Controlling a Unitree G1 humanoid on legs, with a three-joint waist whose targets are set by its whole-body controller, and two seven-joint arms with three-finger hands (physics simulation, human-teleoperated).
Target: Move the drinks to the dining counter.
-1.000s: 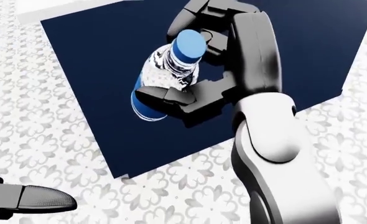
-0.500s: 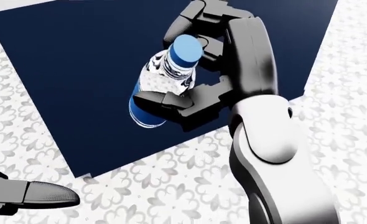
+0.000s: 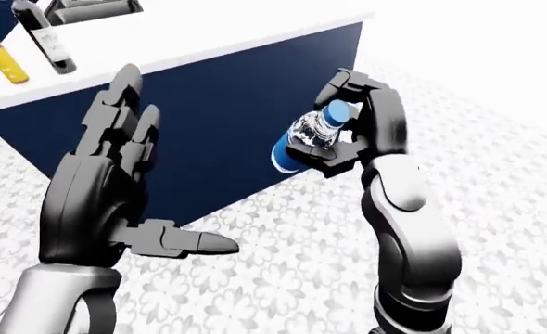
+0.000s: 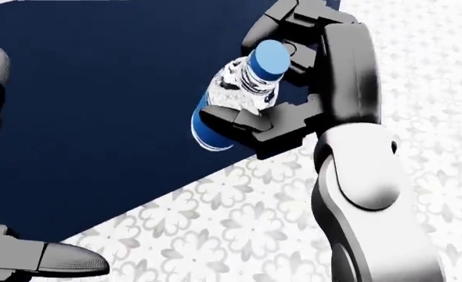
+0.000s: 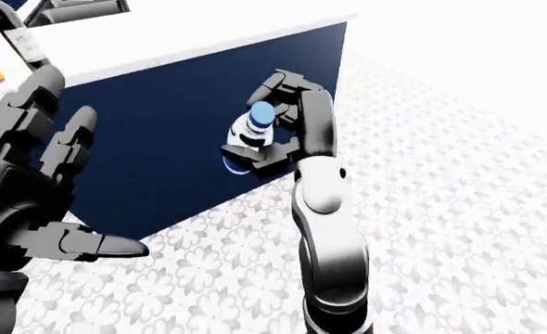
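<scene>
My right hand (image 4: 282, 88) is shut on a clear water bottle (image 4: 239, 94) with a blue cap and blue base, held tilted in the air beside the dark blue side of a counter (image 3: 227, 104). The bottle also shows in the left-eye view (image 3: 311, 136). My left hand (image 3: 116, 181) is open and empty, fingers spread, at the left of the left-eye view. On the white counter top at the upper left stand a dark bottle (image 3: 46, 42) and a yellow bottle (image 3: 2, 61).
The counter has a white top (image 3: 208, 35) and a corner at the upper middle of the left-eye view. A dark object (image 3: 88, 8) sits on the counter top at the top edge. Patterned grey-white floor (image 3: 292, 264) lies below and to the right.
The head view has shifted: the blue counter side now fills the upper left. My right hand with the bottle sits further right and higher in the picture. The left hand shows at the left edge.
</scene>
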